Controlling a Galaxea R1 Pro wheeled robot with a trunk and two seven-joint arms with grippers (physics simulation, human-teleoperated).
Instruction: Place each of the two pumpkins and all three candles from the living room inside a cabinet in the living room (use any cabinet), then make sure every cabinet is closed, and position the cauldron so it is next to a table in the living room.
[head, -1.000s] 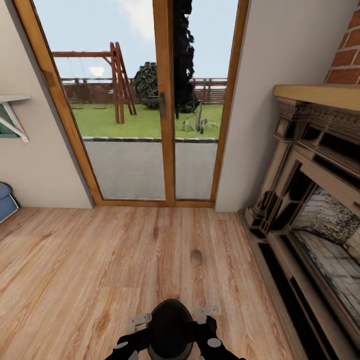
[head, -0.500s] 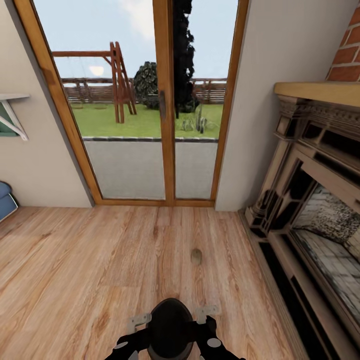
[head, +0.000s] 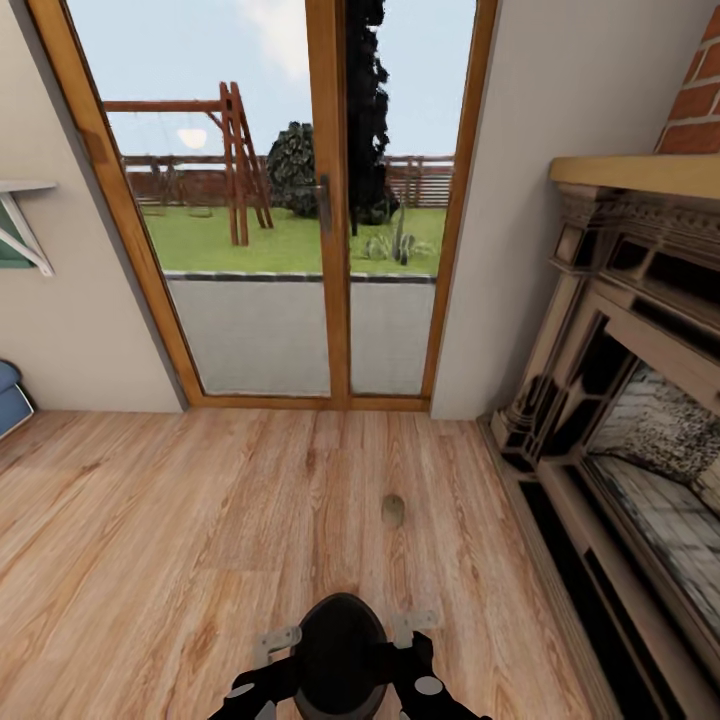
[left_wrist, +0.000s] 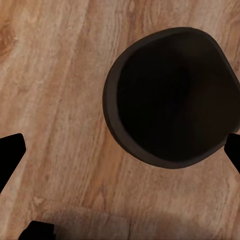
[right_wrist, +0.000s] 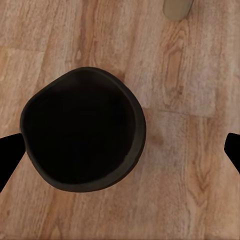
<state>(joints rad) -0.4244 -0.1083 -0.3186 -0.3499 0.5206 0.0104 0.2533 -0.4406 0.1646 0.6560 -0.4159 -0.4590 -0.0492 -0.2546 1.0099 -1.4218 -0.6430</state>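
The black cauldron (head: 342, 655) stands on the wood floor close in front of me, between my two forearms. Both wrist cameras look down into its dark mouth (left_wrist: 170, 97) (right_wrist: 82, 135). My left gripper (left_wrist: 121, 155) and right gripper (right_wrist: 121, 152) hang above it, open, only the black fingertips (left_wrist: 10, 155) (right_wrist: 232, 150) showing at the picture's edges. One tan candle (head: 392, 510) stands on the floor a short way beyond the cauldron, and its base (right_wrist: 177, 7) appears in the right wrist view. The pumpkins and the cabinet are out of view.
A wood-framed glass door (head: 328, 220) to the garden fills the wall ahead. A carved fireplace (head: 620, 400) runs along the right side. At the left are a wall shelf (head: 20, 225) and a blue cushion (head: 8, 395).
The whole head picture has shifted up a few pixels, so the camera moved slightly. Cauldron, candle and arms keep their places relative to each other.
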